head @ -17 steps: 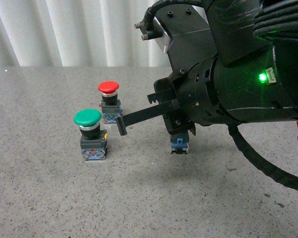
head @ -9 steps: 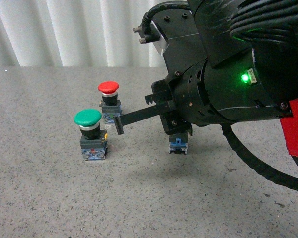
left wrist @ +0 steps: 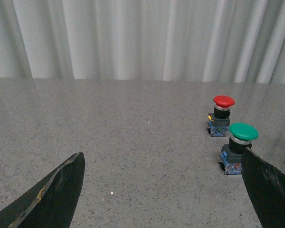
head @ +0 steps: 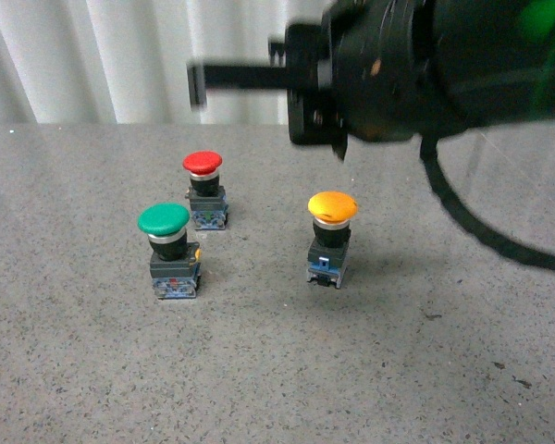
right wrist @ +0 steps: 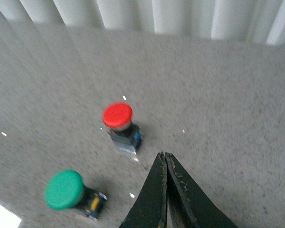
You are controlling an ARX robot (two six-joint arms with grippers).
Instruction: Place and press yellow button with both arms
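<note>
The yellow button [head: 331, 239] stands upright on the grey table with its yellow-orange cap in full view, and nothing touches it. My right gripper [head: 196, 85] is shut and empty, its thin black fingers held level high above the table, up and to the left of the yellow button. In the right wrist view the shut fingertips [right wrist: 164, 156] point up the picture over bare table; the yellow button does not show there. My left gripper [left wrist: 164, 156] is open and empty, low over the table, its fingers [left wrist: 52, 197] wide apart. The left arm is out of the front view.
A green-capped button [head: 170, 250] stands at the left with a red-capped button [head: 204, 190] behind it. Both also show in the left wrist view, green [left wrist: 240, 147] and red [left wrist: 222, 115], and in the right wrist view, green [right wrist: 65, 190] and red [right wrist: 118, 121]. A white curtain [head: 120, 55] hangs behind the table.
My right arm has risen from low over the yellow button to high above it. The button's cap, hidden under the arm before, now shows. The gripper stays shut.
</note>
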